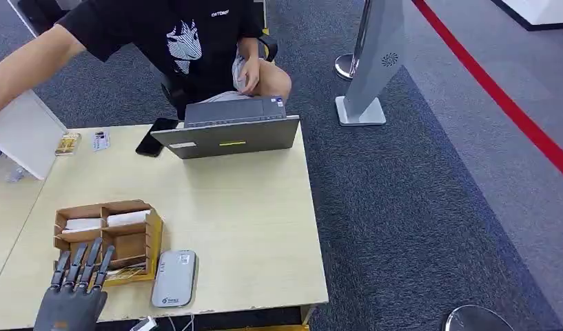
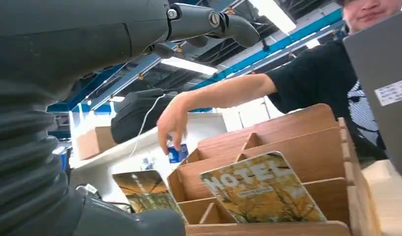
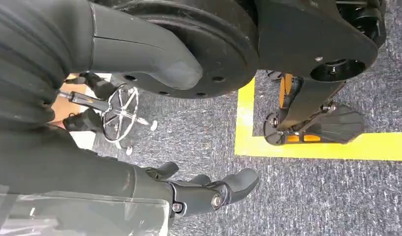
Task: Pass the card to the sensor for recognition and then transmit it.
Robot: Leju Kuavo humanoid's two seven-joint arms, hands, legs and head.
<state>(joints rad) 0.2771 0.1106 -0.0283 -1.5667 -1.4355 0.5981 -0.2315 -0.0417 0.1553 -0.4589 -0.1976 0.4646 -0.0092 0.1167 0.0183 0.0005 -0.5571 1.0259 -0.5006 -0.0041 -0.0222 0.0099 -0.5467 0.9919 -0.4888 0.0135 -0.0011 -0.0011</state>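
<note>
Head view shows the left hand [image 1: 72, 293] hovering at the near edge of the wooden organizer [image 1: 107, 238] on the counter [image 1: 244, 227], its fingers [image 1: 85, 261] spread apart and straight, holding nothing, tips just over the organizer's front compartment. Left wrist view looks into that organizer and shows the card [image 2: 262, 189], printed with "HOTEL", leaning tilted in a front slot, with a second similar card [image 2: 145, 191] leaning in the other front slot, to the left. The grey sensor [image 1: 174, 277] lies flat on the counter just beside the organizer, on the side away from the left hand. The right hand [image 3: 208, 191] hangs low by the robot's body above the carpet, fingers loosely curled and holding nothing. Beyond the organizer a person [image 1: 196, 41] sits behind a laptop [image 1: 227, 131], one arm reaching out past the organizer's far side. The pick looks not yet made, and the risks follow from that: the card is thin and leaning, so broad spread fingers could push it flat into the slot or nudge the light organizer toward the sensor instead of pinching the card's edge. A shallow pinch could let the card slip on the way to the sensor, and the person's nearby arm could cross the hand's path.
</note>
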